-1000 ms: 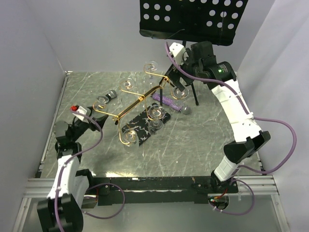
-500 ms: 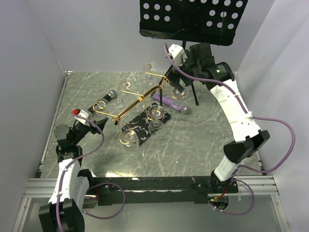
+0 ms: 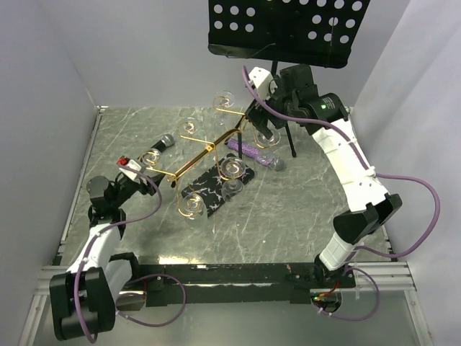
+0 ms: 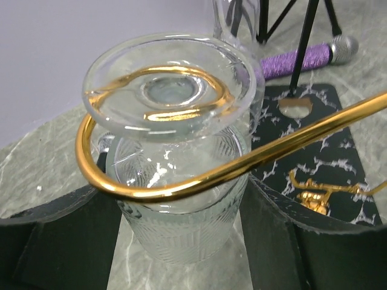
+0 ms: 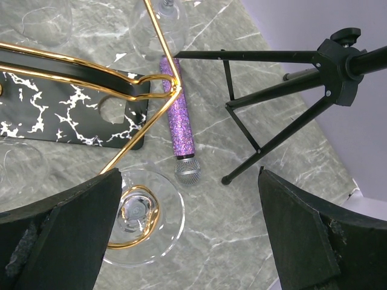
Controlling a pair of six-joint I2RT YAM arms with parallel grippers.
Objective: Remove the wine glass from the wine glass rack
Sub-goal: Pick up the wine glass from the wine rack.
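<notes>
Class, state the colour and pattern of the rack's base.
The base is black with white veins, clearest in the right wrist view.

A: Is it bright enough?
B: Yes; soft, even light from above, the marble worktop (image 3: pixel 288 216) pale with only faint shadows
A: Glare or blur?
B: White glints on the wine glass (image 4: pixel 181 229) and the gold wine glass rack (image 4: pixel 302 130); the near bottom corners of both wrist views are dark and soft

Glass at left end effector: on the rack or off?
On. The wine glass hangs inverted, its foot atop the rack's gold loop.
</notes>
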